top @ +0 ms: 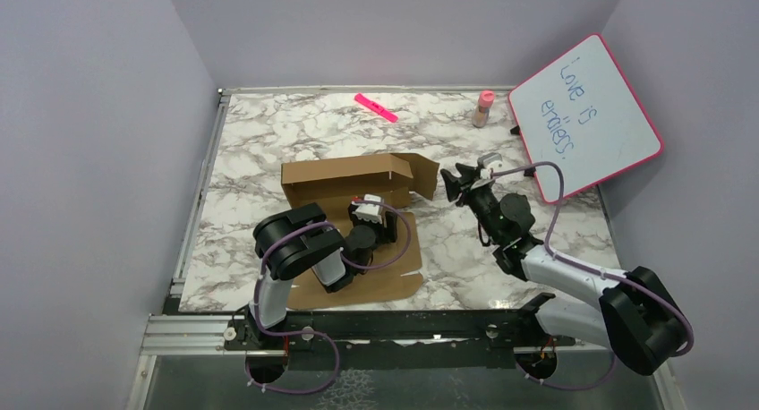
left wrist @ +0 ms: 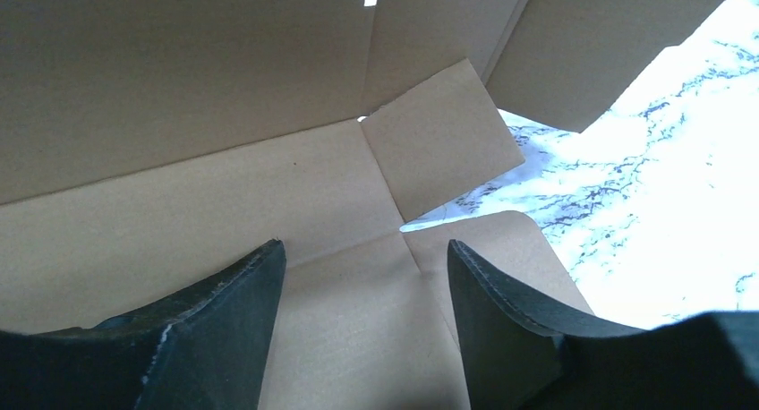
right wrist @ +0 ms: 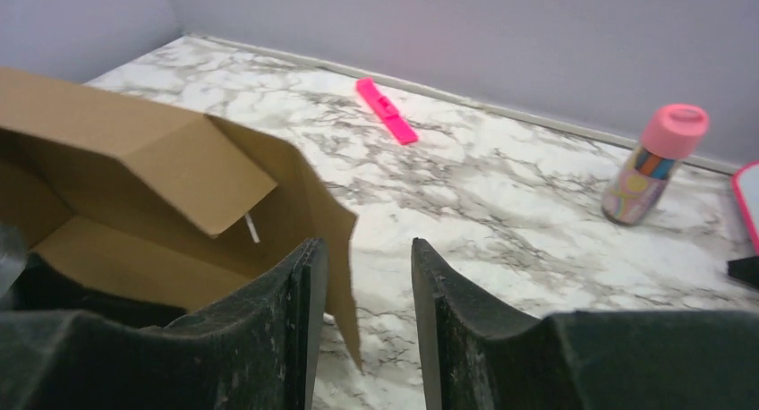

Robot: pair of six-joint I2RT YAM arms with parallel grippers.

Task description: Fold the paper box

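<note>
The paper box (top: 340,173) is brown cardboard, partly set up in the middle of the table, with its back wall standing and a front panel lying flat. My left gripper (top: 371,206) hangs open over the box's floor (left wrist: 179,204), its fingers (left wrist: 242,311) apart with only bare cardboard between them. My right gripper (top: 453,183) sits just off the box's right end. It is open, and the free edge of the right side flap (right wrist: 336,222) shows in the gap (right wrist: 364,245) close to the left finger, not pinched.
A pink marker (top: 375,106) lies near the back edge. A pink-capped bottle (top: 483,108) stands at the back right, beside a pink-framed whiteboard (top: 586,115) that leans on the right wall. Walls close off three sides of the marble table (top: 268,132).
</note>
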